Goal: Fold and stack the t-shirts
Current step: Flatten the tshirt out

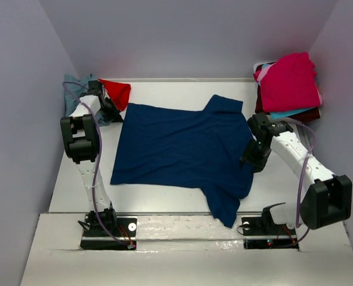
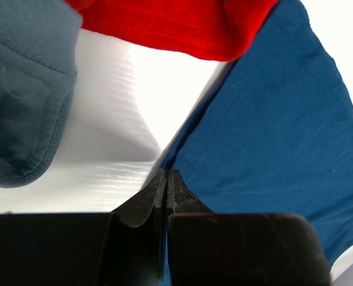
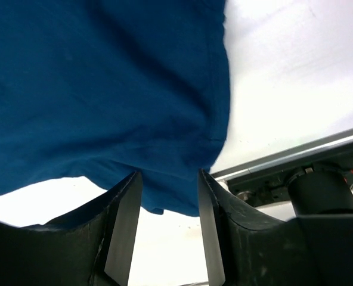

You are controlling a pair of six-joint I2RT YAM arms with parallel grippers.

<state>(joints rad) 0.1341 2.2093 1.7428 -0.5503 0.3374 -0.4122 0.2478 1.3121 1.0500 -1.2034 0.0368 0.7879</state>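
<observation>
Top view: navy t-shirt (image 1: 176,146) lying spread across the middle of the white table (image 1: 75,185), its lower right part trailing toward the near edge. Only this view is showing the pile in the far right corner: magenta t-shirt (image 1: 288,80) sitting on top, turquoise t-shirt (image 1: 287,112) and maroon t-shirt (image 1: 310,114) peeking out beneath.

Left wrist view: left claw (image 2: 166,174) sitting with fingers pressed together at the navy hem; cannot tell whether cloth is pinched. Red t-shirt (image 2: 176,24) and blue-grey t-shirt (image 2: 21,83) bunching just beyond it.

Right wrist view: right claw (image 3: 169,179) standing apart, navy cloth showing between the parted fingers, unclamped.
</observation>
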